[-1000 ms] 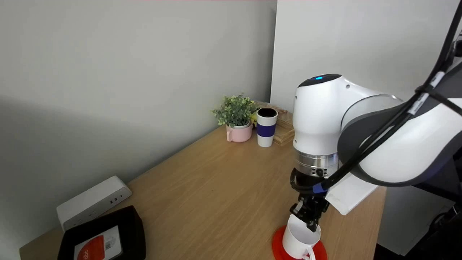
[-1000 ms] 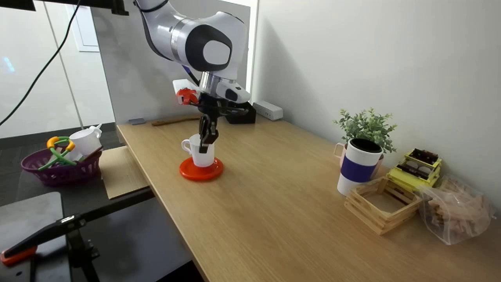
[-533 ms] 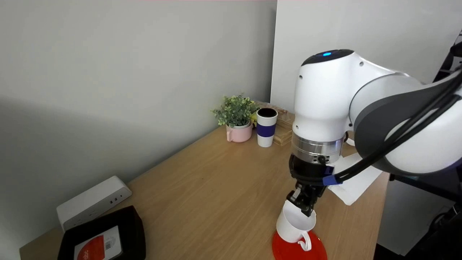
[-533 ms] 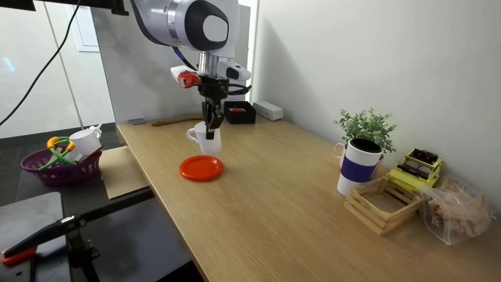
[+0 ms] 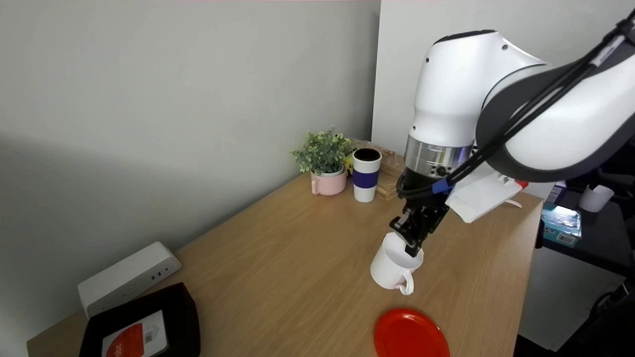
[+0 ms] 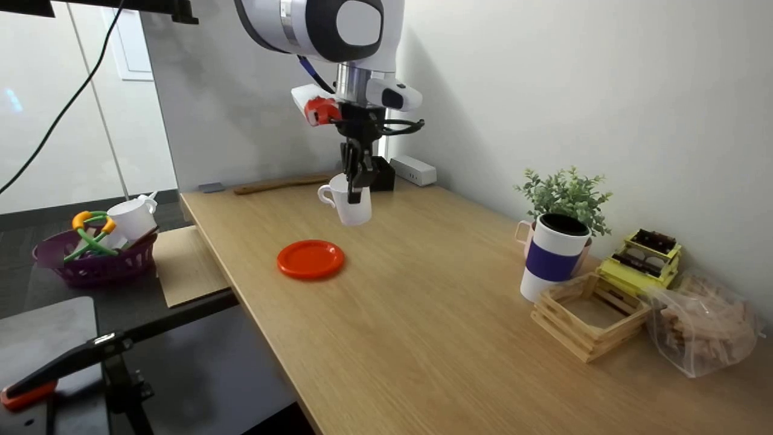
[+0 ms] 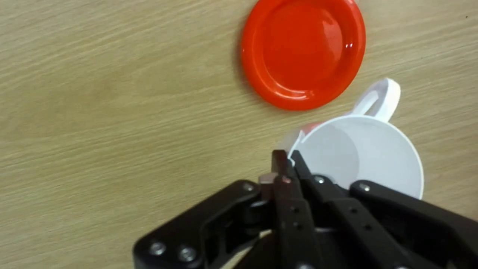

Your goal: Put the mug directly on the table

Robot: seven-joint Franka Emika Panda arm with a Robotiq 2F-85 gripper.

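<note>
Aloft in the pincer (image 7: 288, 157), the mug (image 5: 391, 267)

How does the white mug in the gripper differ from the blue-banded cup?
The white mug hangs tilted, pinched at the rim by the gripper; the blue-banded cup stands upright on the table.
The mug is plain and squat; the cup is slimmer, with a dark blue band.
The mug's inside shows white; the cup's top looks dark.
Both have white bodies.

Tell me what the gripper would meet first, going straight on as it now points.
Likely the table: the gripper points roughly down, and the mug it pinches should touch first, beside the red plate. The gap is hard to judge.
</note>
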